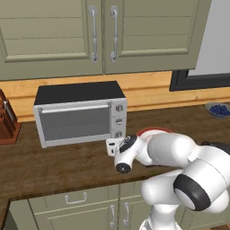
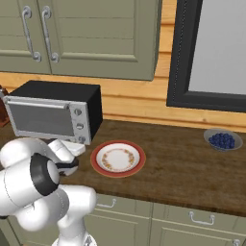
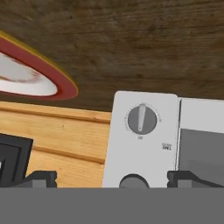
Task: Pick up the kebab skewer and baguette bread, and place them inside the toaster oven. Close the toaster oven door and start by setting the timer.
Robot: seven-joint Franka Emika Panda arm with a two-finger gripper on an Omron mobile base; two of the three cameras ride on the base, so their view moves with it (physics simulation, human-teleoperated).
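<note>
Toaster oven (image 1: 80,113), one: boxy, silver-grey with a black top, standing toward the rear of the counter (image 2: 192,168) against the wooden wall strip, its door (image 1: 74,120) upright and shut, bar handle along the top edge. Knobs, three, in a column on the right panel; the hand view looks straight at one knob (image 3: 141,119), its pointer lying along the panel's length. Gripper (image 3: 111,178), one: jaws spread wide and empty, tips just short of the knob panel, the arm's wrist low in front of the oven's right end. Plate (image 2: 118,158), one, red-rimmed, near the counter's front edge just right of the oven; its face appears bare. Kebab skewer and baguette bread: neither lies on the plate or counter; whether they are inside the oven cannot be told through the glass. Bowl of blueberries (image 2: 222,140), one, toward the counter's right end. Knife block (image 1: 6,119), one, at the left end. Step judged in hand: setting the timer, door already closed. Next move calls for advancing onto the correct knob, closing on it, and turning.
</note>
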